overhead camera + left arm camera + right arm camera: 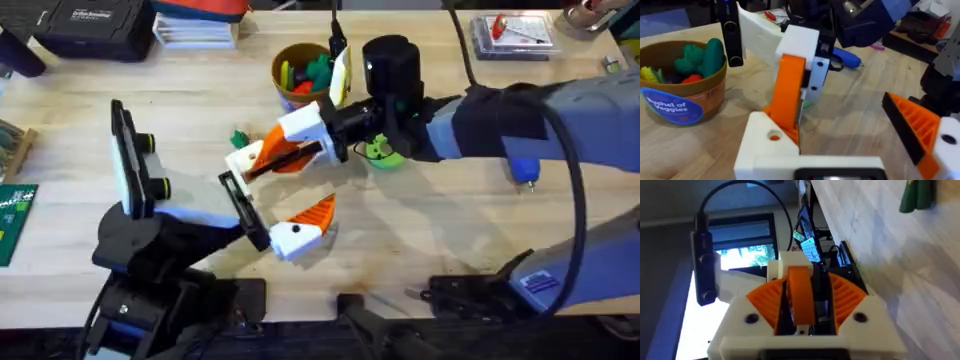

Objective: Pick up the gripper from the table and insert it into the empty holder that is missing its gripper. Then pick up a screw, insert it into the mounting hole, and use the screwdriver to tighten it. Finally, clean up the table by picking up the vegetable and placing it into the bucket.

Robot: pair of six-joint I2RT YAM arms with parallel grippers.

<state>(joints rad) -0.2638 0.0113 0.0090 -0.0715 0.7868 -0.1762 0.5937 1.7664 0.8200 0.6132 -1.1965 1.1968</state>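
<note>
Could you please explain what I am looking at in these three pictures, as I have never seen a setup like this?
These are two robot arms at a wooden table. One picture looks down from above; the other two come from cameras on each arm's wrist. The right gripper is shut on an orange gripper fingertip and holds it against the white holder, one jaw of the left gripper, which is open. On the table lie a small green vegetable, a blue screwdriver, a green ring and a bucket with toy veggies in it.
</note>
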